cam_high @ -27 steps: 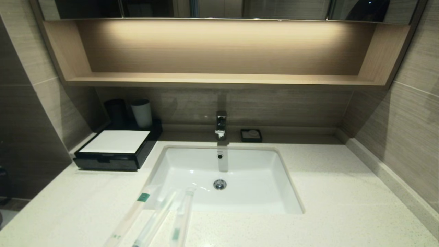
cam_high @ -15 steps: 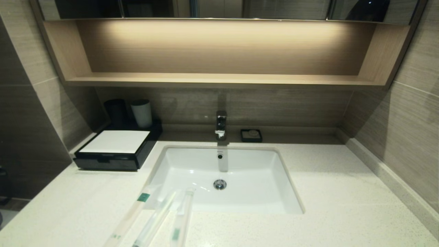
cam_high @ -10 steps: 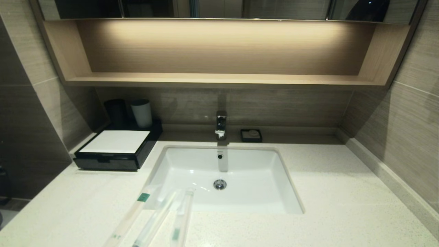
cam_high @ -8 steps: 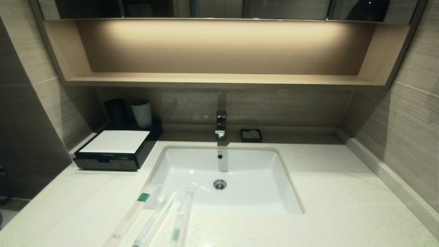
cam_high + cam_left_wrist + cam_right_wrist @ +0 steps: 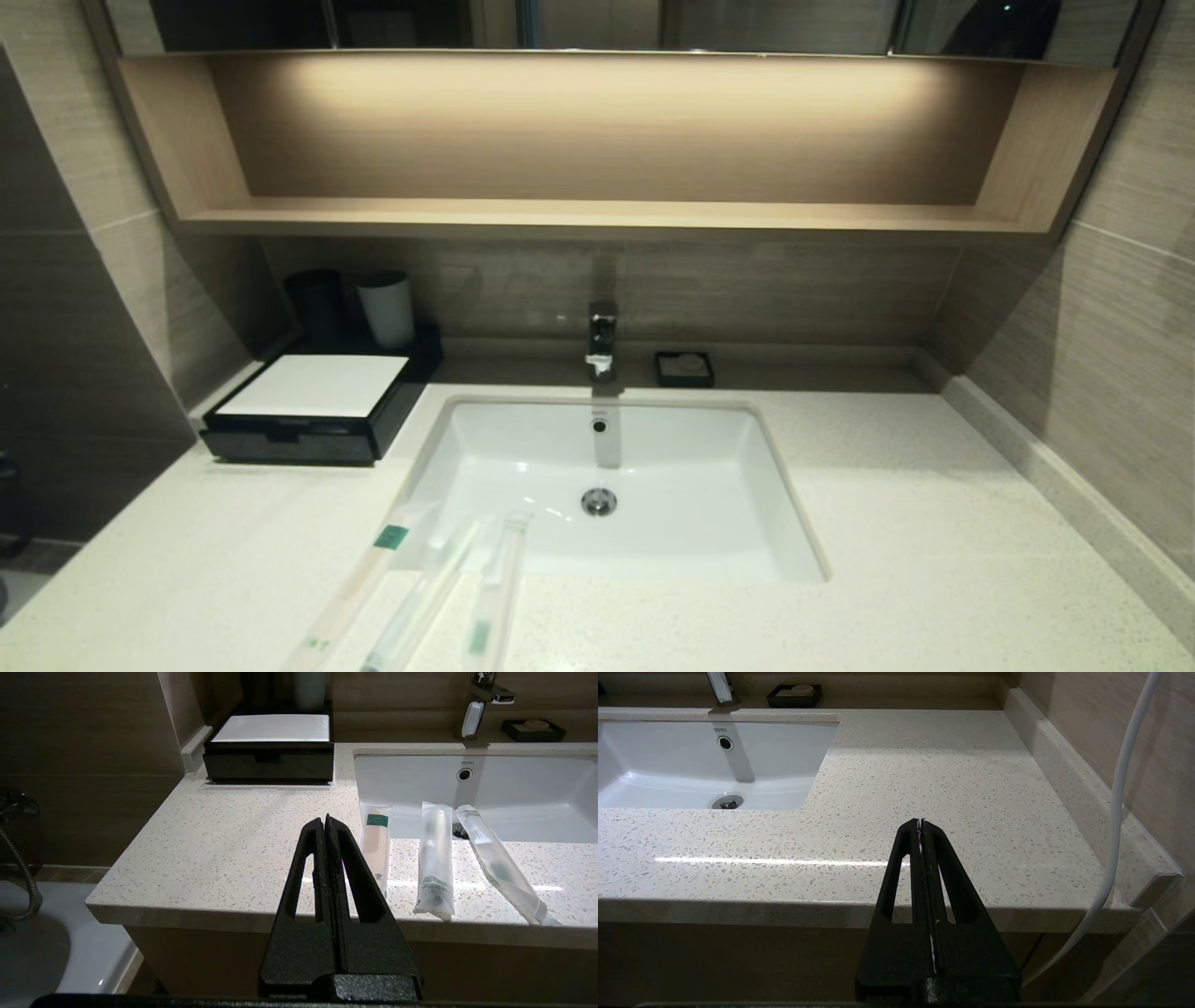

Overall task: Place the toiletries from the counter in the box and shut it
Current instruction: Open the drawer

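Glossily, three slim plastic-wrapped toiletries (image 5: 422,588) lie on speckled stone counter (image 5: 934,560)

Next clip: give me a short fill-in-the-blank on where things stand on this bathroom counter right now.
1. The number of slim plastic-wrapped toiletry sticks lying on the speckled cream stone counter is ____.
2. The drawer of the low black box with the white top panel is ____.
3. The left gripper is shut and holds ____.
4. The far ends of the sticks overhang the edge of the white rectangular ____.

Missing words: three; closed; nothing; sink
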